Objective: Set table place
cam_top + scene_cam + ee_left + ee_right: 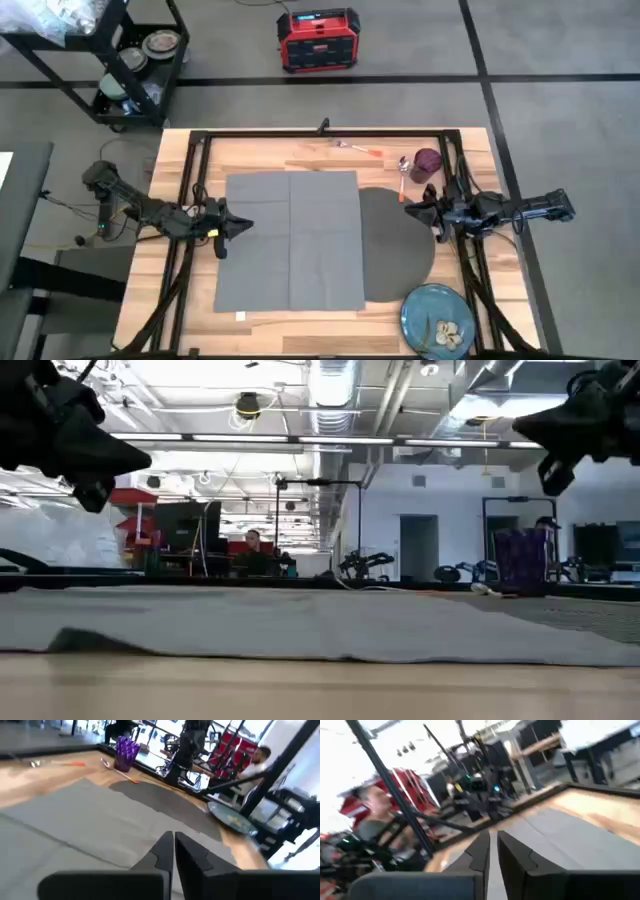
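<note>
Table [270, 160]: light wood planks, black frame, grey floor around.
Napkin [292, 238]: spread flat mid-table, long axis front-to-back; soft, light, likely pinched at a corner or edge.
Mat [405, 245]: round, partly under napkin's right edge.
Plate [438, 320]: near-right corner; rigid, fragile, likely gripped by rim.
Cup [426, 164]: far right, upright.
Spoon [402, 176]: beside cup, orange handle toward mat.
Fork [360, 149]: far edge, lying across.
Left gripper [238, 226]: at napkin's left edge, clenched, empty.
Right gripper [412, 209]: over mat's right side, clenched, empty.

This is a robotics lab or workshop in an open industrial hall. Bare ducts [330, 385] and strip lights run along the ceiling, and the grey floor [560, 60] carries dark tape lines. Beyond the worktop [260, 150], a red equipment case [318, 40] sits at 12 o'clock and a black wheeled cart [120, 60] at 10 o'clock. A person [252, 545] sits among monitors farther back.
</note>
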